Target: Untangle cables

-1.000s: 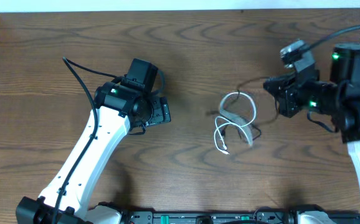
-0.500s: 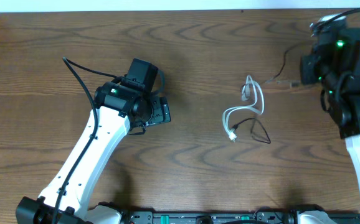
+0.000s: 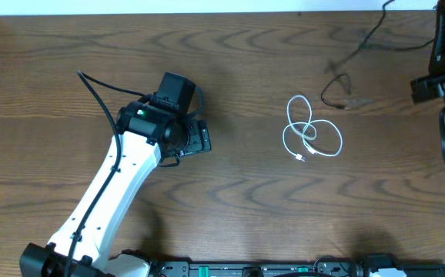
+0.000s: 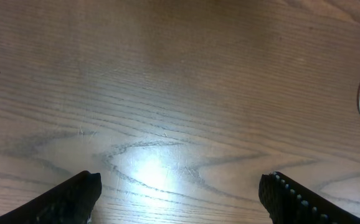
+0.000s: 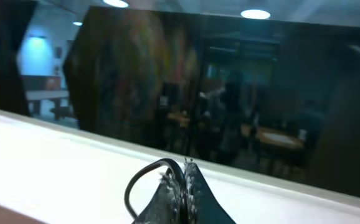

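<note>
1. White and thin, the white cable (image 3: pixel 308 132) is lying in a few loose, overlapping loops on the wooden table (image 3: pixel 230 54), right of centre. Its small plug end is pointing toward the near edge.
2. The black cable (image 5: pixel 129 190) is running from a low loop just beyond the white one up toward the far right corner. The two cords are looking apart in the overhead view, though whether the black loop is resting on the table is unclear.
3. The right end effector (image 5: pixel 183 171) is raised at the far right with its fingers pressed together, pinching a bend of the black cable between the tips.
4. The left end effector (image 4: pixel 180 183) is hovering low over bare wood with its fingers spread wide and gripping nothing. It is well to the left of the white cable, whose curve is only just showing at the right edge of the wrist view.
5. Both cords are probably very light and limp, so they are likely to slide along the table or swing rather than hold their shape when pulled.
6. The smooth jacket is probably slippery, so a firm pinch is looking necessary.
7. The best hold on the white cable is likely a single outer strand or the stiffer stretch beside the plug. Pinching at the crossing is risking catching two strands together.
</note>
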Robot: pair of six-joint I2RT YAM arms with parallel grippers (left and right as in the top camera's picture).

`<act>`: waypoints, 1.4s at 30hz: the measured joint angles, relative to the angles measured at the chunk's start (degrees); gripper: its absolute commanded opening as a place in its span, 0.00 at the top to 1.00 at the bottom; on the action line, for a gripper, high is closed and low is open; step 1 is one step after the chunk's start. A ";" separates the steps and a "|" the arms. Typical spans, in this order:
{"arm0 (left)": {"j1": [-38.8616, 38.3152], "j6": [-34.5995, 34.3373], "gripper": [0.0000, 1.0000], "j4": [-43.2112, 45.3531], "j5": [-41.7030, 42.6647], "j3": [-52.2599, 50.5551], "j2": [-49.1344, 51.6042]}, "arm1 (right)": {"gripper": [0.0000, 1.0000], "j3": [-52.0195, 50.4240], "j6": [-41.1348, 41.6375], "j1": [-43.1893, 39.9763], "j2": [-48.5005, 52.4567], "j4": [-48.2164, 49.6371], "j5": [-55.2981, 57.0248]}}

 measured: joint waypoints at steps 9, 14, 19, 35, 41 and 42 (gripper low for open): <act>0.00 0.02 0.14 0.02 0.00 0.00 0.00 | 0.99 -0.04 -0.02 -0.02 2.47 0.63 2.58; 0.00 0.00 0.14 0.02 -0.02 0.00 0.00 | 0.99 -0.09 -0.98 -0.74 3.96 8.00 13.75; 0.02 0.00 0.14 0.04 0.00 0.00 0.00 | 0.99 -0.09 -1.53 -3.91 6.38 17.59 27.26; 0.00 0.00 0.14 0.00 0.02 0.00 0.00 | 0.99 -0.04 1.05 -18.27 16.44 5.42 47.19; 0.00 0.00 0.14 -0.02 -0.02 0.00 0.00 | 0.99 -0.11 3.34 -25.53 23.87 -6.60 49.70; 0.00 0.00 0.14 -0.02 0.00 0.00 0.00 | 0.99 -0.13 3.91 -26.60 25.16 -8.39 49.79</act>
